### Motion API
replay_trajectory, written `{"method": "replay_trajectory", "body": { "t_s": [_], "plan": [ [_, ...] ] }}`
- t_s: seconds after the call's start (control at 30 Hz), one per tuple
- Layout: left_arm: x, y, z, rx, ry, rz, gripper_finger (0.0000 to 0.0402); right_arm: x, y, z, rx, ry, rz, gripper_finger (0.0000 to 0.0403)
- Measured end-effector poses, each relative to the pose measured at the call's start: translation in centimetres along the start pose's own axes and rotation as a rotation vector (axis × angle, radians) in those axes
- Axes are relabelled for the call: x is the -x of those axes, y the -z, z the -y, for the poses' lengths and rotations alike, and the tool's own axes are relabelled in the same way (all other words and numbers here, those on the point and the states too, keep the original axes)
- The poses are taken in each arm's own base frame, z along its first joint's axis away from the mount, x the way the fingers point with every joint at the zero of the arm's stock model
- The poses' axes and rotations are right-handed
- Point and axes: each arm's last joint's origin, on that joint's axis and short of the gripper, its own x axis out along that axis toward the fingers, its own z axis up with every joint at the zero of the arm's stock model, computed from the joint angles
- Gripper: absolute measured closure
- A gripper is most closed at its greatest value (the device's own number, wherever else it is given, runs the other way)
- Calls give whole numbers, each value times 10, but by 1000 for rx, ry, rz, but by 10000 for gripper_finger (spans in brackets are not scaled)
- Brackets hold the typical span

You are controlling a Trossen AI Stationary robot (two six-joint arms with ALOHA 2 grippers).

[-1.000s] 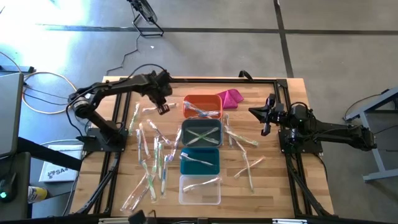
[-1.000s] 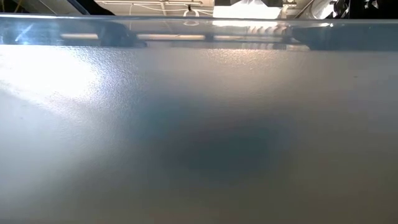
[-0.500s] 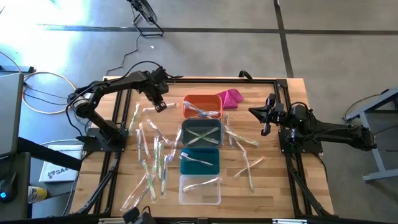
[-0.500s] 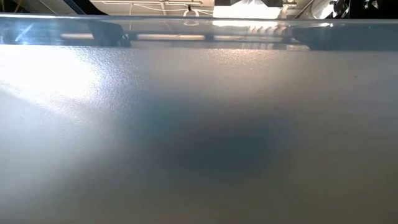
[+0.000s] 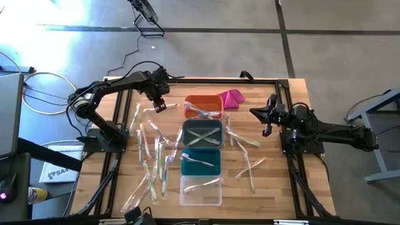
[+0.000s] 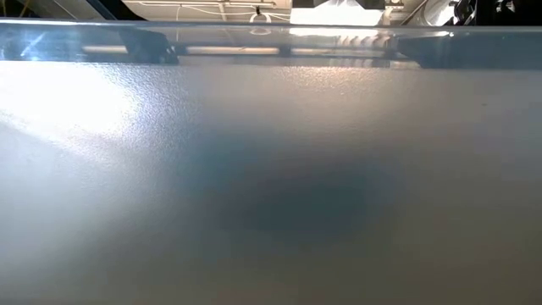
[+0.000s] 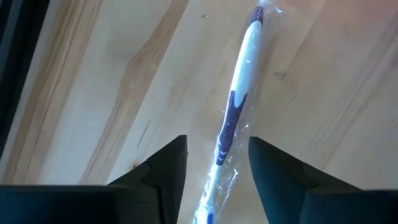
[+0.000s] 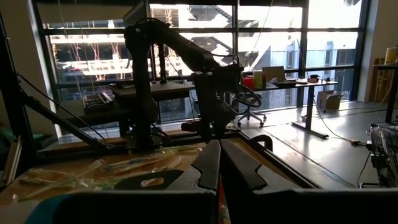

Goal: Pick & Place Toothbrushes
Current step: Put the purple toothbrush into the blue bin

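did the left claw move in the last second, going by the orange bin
Yes. The left claw shifted slightly away from the orange bin, toward the table's far edge, and opened.

The left arm reaches out over the table's far left part, its wrist bent down, and the left gripper [image 5: 159,106] hangs low with its two dark fingers [image 7: 165,168] spread apart. The right arm waits folded back at the right side of the table, its right gripper [image 5: 267,129] held up with the fingers [image 8: 208,165] pressed together.
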Motion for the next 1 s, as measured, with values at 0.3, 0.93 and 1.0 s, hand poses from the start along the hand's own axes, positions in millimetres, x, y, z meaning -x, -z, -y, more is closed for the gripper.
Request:
{"method": "replay_trajectory", "body": {
  "t_s": [0.3, 0.93, 1.0],
  "plan": [
    [0, 0, 0, -6, 0, 0, 235, 0, 0, 0, 0, 0, 0, 398],
    [-14, -3, 1, -5, 69, -11, 236, 0, 0, 0, 0, -1, 0, 398],
    [-22, -3, 1, -3, 80, -36, 236, 0, 0, 0, 0, 0, 0, 398]
  ]
}}
